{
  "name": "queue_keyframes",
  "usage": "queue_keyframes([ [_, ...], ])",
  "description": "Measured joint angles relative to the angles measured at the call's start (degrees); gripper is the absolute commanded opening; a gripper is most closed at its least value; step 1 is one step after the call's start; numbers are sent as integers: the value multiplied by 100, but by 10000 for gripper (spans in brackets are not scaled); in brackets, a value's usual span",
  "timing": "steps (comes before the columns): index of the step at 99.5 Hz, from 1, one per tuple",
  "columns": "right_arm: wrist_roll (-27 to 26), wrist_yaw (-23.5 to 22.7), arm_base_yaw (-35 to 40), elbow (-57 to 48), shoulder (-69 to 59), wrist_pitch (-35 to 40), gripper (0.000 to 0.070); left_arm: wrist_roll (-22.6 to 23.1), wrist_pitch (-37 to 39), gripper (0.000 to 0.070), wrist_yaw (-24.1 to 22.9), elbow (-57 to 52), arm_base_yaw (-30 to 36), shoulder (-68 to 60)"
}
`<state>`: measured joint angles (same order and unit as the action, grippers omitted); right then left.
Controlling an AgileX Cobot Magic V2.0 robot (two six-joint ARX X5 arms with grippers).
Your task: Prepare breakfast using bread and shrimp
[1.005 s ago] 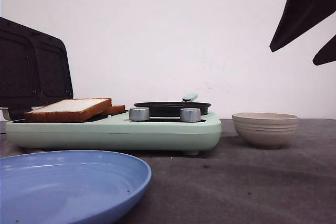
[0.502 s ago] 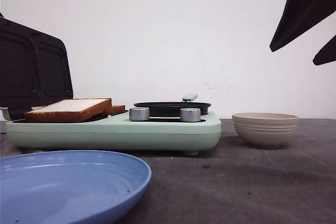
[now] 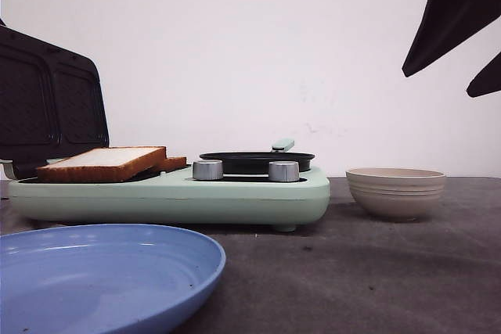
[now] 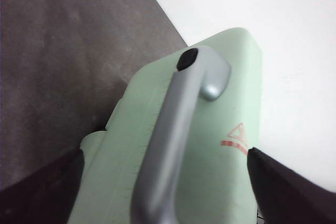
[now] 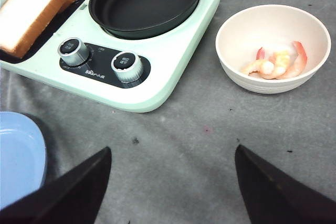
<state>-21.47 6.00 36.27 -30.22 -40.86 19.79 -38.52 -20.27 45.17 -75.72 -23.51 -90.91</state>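
Nothing but the left gripper has moved since the earlier frames; both arms idle, jaws spread wide and empty.
Shrimp (image 5: 275, 65) lie in the ribbed beige bowl (image 5: 273, 45), on the table just beside the mint breakfast maker (image 3: 235, 193); right gripper (image 5: 173, 182) hangs high above, well apart from them. Shrimp look small, soft, likely slippery: judge a gentle pinch across one body. Bread (image 3: 106, 163) slices sit on the open grill side, light and squashy, best held by crust edges. Left gripper (image 4: 163, 192) straddles the lid handle (image 4: 173, 129), fingers not touching it.
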Motion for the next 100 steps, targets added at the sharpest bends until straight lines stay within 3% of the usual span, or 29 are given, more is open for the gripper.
queue_keyframes([
  [31,-4,0,0,0,0,-22,456,-11,55,448,2,0,114,-105],
  [46,-7,0,0,0,0,-37,456,-57,83,255,2,0,125,-181],
  [62,-7,0,0,0,0,-37,456,-83,157,1,2,0,127,-195],
  [100,-131,7,0,0,0,-37,456,70,219,0,66,0,151,-195],
])
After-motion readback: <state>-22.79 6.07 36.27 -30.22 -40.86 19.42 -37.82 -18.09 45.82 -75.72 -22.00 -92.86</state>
